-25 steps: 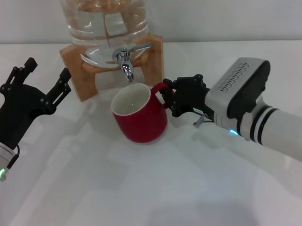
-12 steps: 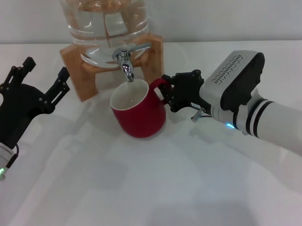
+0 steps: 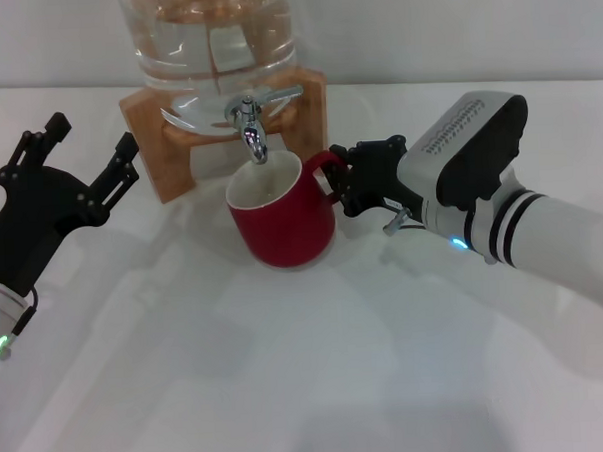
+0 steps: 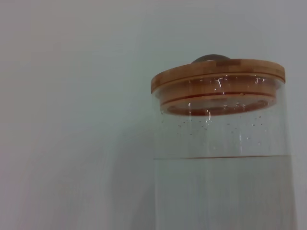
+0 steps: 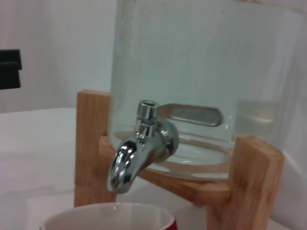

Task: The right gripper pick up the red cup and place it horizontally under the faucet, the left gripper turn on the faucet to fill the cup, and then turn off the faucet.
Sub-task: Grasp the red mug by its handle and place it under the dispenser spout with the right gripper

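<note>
The red cup [image 3: 281, 222] is held tilted above the white table, its cream-white mouth just under the spout of the chrome faucet [image 3: 250, 128]. My right gripper [image 3: 338, 182] is shut on the cup's red loop handle, to the cup's right. In the right wrist view the faucet [image 5: 139, 148] hangs just above the cup's rim [image 5: 108, 219]. My left gripper [image 3: 83, 155] is open and empty, left of the wooden stand, apart from the faucet. The lever handle points to the right.
The glass dispenser jar [image 3: 208, 35] holds water and sits on a wooden stand [image 3: 168, 142] at the back of the table. The left wrist view shows the jar [image 4: 220, 158] with its wooden lid [image 4: 218, 76] against a plain wall.
My right gripper has carried the cup back and slightly right, bringing it under the spout. The left arm has barely moved.
</note>
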Motion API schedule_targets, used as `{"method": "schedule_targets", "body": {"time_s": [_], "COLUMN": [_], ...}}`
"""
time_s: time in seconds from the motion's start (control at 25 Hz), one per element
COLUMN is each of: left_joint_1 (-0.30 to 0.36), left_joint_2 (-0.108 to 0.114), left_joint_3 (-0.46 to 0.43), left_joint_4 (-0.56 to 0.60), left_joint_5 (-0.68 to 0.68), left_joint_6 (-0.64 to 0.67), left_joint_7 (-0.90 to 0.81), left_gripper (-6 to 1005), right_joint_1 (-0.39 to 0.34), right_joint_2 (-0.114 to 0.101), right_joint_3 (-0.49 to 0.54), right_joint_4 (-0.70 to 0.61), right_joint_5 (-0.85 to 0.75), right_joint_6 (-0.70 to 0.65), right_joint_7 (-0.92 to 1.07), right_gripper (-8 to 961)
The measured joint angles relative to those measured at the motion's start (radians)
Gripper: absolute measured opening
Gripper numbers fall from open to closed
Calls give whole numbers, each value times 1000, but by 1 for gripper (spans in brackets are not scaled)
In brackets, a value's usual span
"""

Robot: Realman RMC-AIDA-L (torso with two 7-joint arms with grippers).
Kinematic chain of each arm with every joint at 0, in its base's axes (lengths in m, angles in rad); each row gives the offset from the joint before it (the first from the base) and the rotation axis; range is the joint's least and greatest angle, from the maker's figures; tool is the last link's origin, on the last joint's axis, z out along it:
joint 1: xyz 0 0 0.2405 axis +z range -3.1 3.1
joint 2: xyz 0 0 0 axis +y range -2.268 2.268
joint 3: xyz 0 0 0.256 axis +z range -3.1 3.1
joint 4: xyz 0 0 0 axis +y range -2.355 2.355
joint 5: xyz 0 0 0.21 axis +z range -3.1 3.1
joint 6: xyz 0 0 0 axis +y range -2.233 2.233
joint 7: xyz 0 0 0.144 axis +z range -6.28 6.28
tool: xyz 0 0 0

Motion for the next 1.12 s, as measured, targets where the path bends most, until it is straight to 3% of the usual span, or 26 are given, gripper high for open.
{"method": "schedule_targets", "body": {"time_s": [1.12], "left_joint_1": [3], "left_joint_2": [0], "left_joint_3": [0], "left_joint_4": [0], "left_joint_5": [0], "left_joint_6": [-11], "left_joint_7": [0], "left_gripper": [847], "right_joint_1": [9], "right_joint_2": [0], "right_joint_3": [-16], "right_joint_4": [-1], "right_joint_5": [32], "right_joint_6": [8], "right_joint_7": [0], "right_gripper": [134]}}
